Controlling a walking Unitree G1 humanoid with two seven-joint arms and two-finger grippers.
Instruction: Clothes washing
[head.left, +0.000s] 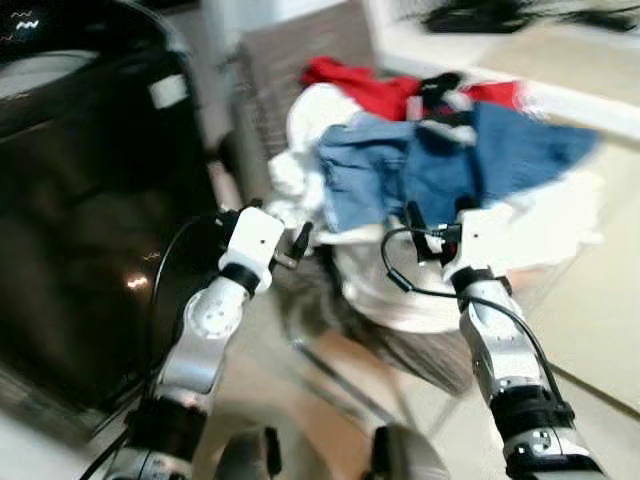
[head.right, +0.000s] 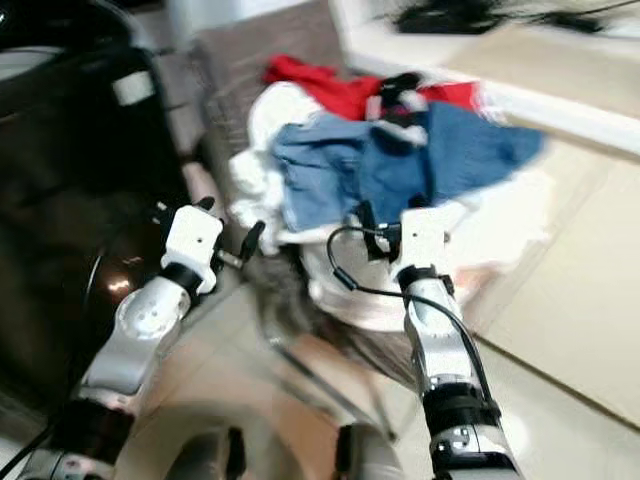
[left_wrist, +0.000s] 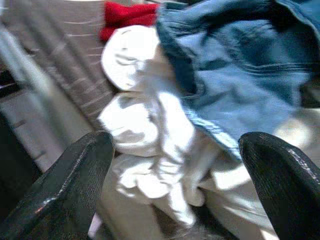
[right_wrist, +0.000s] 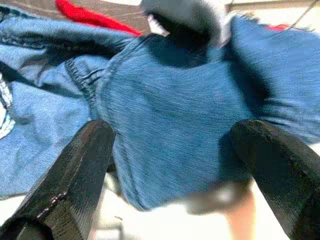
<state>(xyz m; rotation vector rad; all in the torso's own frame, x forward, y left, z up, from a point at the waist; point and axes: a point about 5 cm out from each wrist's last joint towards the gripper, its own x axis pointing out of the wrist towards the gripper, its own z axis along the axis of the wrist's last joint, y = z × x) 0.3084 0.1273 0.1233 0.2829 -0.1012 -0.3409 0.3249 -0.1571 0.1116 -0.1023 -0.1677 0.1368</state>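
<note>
A heap of laundry lies on a grey-brown chair (head.left: 400, 300) ahead of me: blue denim (head.left: 440, 165) on top, white cloth (head.left: 310, 125) at its left, red cloth (head.left: 360, 85) behind. My left gripper (head.left: 295, 245) is open, close to the white cloth (left_wrist: 145, 125) at the pile's left edge. My right gripper (head.left: 440, 215) is open, its fingers (right_wrist: 80, 175) spread just before the blue denim (right_wrist: 170, 115). The dark washing machine (head.left: 80, 200) stands at my left. All views are blurred.
A grey striped surface (head.left: 290, 60) lies behind the pile. A pale counter or ledge (head.left: 530, 60) with dark items runs along the back right. Light tiled floor (head.left: 600, 320) spreads to the right. My own legs (head.left: 320, 450) show at the bottom.
</note>
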